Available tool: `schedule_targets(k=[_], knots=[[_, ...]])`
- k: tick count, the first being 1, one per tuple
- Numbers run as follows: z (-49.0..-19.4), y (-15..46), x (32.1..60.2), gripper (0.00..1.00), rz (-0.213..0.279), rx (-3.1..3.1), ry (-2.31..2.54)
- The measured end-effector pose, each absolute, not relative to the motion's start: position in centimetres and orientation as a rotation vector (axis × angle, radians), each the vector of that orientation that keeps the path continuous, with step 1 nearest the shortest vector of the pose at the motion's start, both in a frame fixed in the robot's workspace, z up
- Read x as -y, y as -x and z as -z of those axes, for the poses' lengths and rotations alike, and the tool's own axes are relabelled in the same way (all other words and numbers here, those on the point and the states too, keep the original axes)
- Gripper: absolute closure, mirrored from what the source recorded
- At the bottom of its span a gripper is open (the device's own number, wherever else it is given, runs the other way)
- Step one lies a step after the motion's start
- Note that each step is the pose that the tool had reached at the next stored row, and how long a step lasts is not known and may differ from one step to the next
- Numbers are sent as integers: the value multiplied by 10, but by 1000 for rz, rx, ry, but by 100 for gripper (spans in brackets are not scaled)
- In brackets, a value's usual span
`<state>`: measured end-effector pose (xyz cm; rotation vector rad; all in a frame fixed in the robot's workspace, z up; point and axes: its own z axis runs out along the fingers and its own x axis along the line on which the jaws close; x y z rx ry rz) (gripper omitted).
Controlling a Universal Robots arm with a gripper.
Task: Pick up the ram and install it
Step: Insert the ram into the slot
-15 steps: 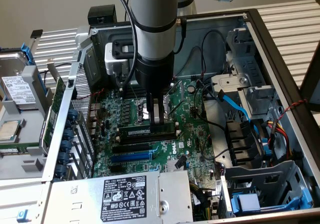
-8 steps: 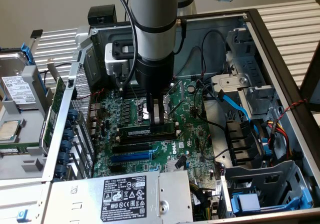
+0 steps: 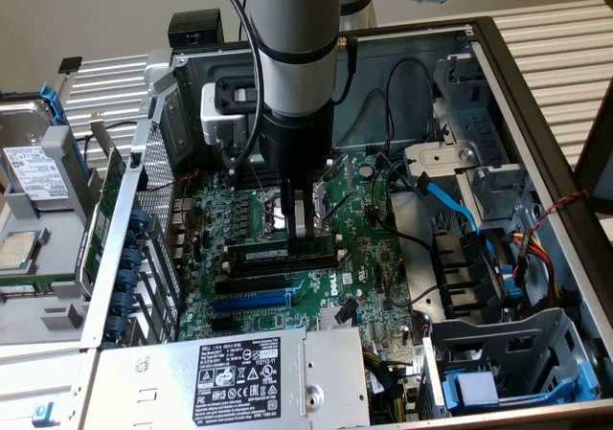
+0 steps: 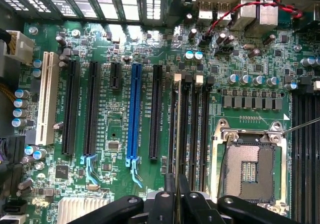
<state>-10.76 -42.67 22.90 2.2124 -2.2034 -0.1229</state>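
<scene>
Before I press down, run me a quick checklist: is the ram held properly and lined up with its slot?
1. Grip: fingers shut on the ram: ok.
2. Orientation: ram runs parallel to the black memory slots beside the CPU socket: ok.
3. Ram centred over one single slot: cannot tell.
4. Slot end latches open: cannot tell.
5. Ram already seated: cannot tell.
6. Blue cable lies off to the exterior view's right, apart from the fingers: ok.
</scene>
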Motion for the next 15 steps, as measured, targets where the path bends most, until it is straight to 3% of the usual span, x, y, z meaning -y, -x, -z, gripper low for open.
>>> schedule_targets(k=[15], knots=[[-228,108,427,87,118,2206,-2214]])
